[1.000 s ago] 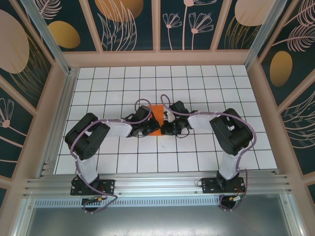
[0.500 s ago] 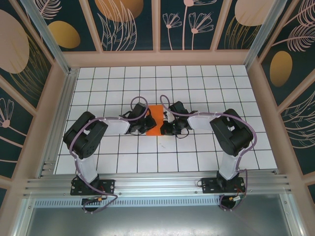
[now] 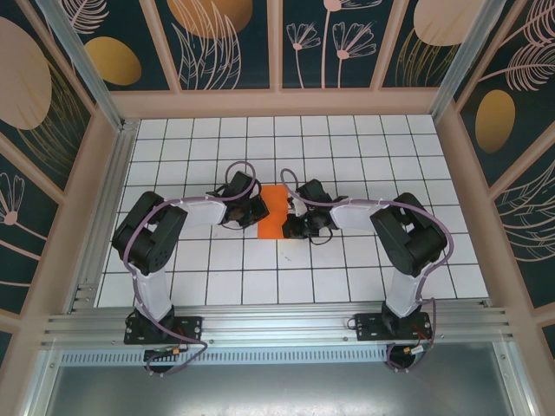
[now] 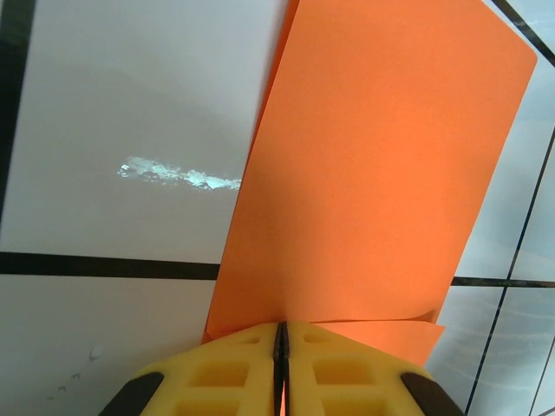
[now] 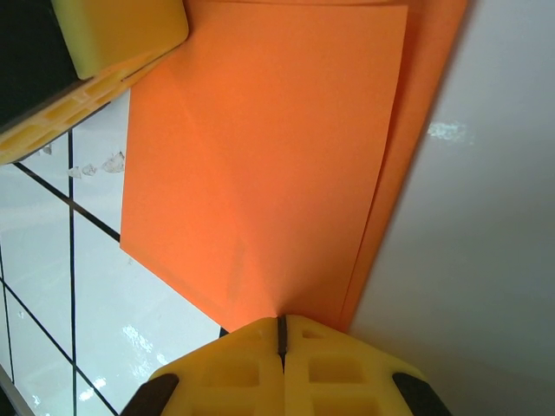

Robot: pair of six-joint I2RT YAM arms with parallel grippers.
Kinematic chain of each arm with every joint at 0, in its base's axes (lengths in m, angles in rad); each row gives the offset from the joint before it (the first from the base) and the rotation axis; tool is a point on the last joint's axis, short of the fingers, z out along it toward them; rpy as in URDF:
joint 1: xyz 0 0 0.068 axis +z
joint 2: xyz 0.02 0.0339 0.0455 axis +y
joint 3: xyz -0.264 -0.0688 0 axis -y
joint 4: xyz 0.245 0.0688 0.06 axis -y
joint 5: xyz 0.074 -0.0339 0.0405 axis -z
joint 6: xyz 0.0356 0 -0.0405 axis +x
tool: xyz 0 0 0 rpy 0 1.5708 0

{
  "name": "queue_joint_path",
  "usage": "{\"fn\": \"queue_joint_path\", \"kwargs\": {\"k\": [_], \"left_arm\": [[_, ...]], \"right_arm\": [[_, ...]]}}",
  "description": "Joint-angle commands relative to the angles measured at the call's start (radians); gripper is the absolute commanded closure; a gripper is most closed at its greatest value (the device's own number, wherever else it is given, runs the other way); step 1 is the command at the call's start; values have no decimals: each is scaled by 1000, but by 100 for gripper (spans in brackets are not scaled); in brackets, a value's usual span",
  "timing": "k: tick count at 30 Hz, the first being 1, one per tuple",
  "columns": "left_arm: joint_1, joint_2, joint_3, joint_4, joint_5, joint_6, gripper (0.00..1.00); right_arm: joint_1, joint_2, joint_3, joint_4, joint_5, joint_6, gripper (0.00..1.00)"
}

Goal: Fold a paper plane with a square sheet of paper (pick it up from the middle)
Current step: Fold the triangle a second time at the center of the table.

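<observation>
You have the square sheet of paper (image 3: 272, 211) lying near the middle of the top view, on the white gridded table (image 3: 364, 147), between the two arms. It is folded into a narrow orange rectangle. Its long axis runs up and down the frame, leaning a little so the top end sits further right than the bottom end.

Your left gripper (image 3: 255, 211) meets the sheet's left long edge and your right gripper (image 3: 292, 222) meets its right long edge.

In the left wrist view the left gripper (image 4: 280, 329) has its yellow pads pressed together at the bottom centre, on or just over the paper's (image 4: 373, 173) near edge. The sheet stretches away toward the upper right, and a second layer sticks out at the lower right.

In the right wrist view the right gripper (image 5: 280, 324) is clamped on the paper (image 5: 260, 156). The top layer shows a faint diagonal crease, and a strip of lower layer shows along its right side.
</observation>
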Motion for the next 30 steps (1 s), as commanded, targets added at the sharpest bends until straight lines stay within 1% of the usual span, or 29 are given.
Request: {"fn": "queue_joint_path", "kwargs": {"k": [1,9,13,15,17,25,30], "left_arm": [[58,63,-2,-72,-164,31,88],[58,73,-66,-28,-129,34,90],[58,70,-70,-7,-105,38,90],[58,70,-71,0,-97,41,90],[57,71,-73,6,-85,42,90],[56,75,-84,11,-68,44,91],[57,76,-93,24,-55,39,91]], "right_arm": [[0,40,-108,-315,142,-30,100],[-16,-87,-128,-313,73,-30,100],[-15,-141,-35,-299,39,0,100],[-14,-142,31,-283,24,16,100],[-14,-115,88,-272,24,26,100],[-2,122,329,-280,30,41,100],[2,186,396,-264,1,47,100]]}}
